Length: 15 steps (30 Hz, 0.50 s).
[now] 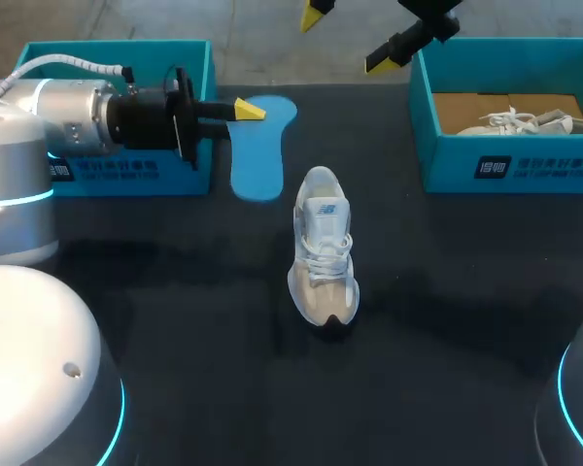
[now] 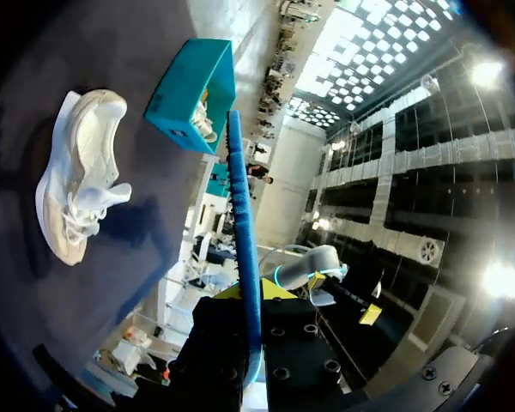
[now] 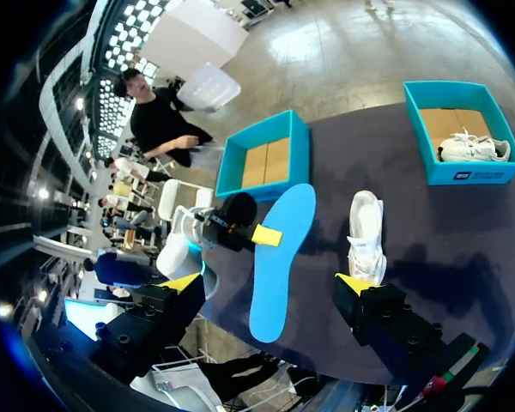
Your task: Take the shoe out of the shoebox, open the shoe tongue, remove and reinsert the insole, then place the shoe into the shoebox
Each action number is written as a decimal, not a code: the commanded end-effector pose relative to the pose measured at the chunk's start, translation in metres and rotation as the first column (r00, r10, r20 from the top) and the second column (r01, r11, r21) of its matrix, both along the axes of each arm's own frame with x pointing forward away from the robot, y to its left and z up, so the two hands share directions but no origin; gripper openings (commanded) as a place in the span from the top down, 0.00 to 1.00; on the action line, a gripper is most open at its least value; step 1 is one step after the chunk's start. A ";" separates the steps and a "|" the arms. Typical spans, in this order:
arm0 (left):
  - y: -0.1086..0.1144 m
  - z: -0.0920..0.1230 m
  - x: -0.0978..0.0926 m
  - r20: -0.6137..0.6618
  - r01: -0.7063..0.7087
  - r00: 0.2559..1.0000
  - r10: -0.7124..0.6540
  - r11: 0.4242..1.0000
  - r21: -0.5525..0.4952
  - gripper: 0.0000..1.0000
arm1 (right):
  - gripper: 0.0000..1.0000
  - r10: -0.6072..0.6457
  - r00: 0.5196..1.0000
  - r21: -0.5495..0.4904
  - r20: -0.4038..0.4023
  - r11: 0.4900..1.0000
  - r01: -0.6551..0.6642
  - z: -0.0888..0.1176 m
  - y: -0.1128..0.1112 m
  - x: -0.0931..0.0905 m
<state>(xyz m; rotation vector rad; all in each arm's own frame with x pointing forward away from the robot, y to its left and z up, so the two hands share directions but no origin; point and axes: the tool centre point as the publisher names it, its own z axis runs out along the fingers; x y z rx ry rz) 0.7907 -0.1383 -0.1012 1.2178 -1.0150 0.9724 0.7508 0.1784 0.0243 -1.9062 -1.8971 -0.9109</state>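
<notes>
Shoe stands upright at the centre of the table, toe to 6 o'clock, touched by neither gripper. At its 11 o'clock, left gripper is clamped on the blue insole, which is outside the shoe.

Left box is at 10 o'clock, empty. Right box at 2 o'clock holds a second shoe. Right gripper is at 12 o'clock, fingers spread, nothing held.

Judgement: insole is out and reinsertion is in hand. Next move: line the insole up with the shoe opening and slide it in; right gripper probably steadies the shoe.

Print: dark label on each box front, logo on tongue; not transcribed.
</notes>
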 end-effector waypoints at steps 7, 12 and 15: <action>-0.003 0.004 -0.004 0.183 -0.073 0.981 0.071 0.997 0.000 1.00 | 0.00 -0.006 1.000 0.000 0.002 1.000 0.006 -0.001 -0.002 0.001; -0.005 0.003 -0.002 0.272 -0.080 0.959 0.075 0.997 0.008 1.00 | 0.00 -0.006 1.000 0.006 0.003 1.000 0.006 -0.003 -0.001 0.002; -0.007 0.002 -0.002 0.334 -0.096 0.938 0.090 0.995 0.001 1.00 | 0.00 -0.003 1.000 0.005 0.000 1.000 0.003 -0.003 0.000 0.003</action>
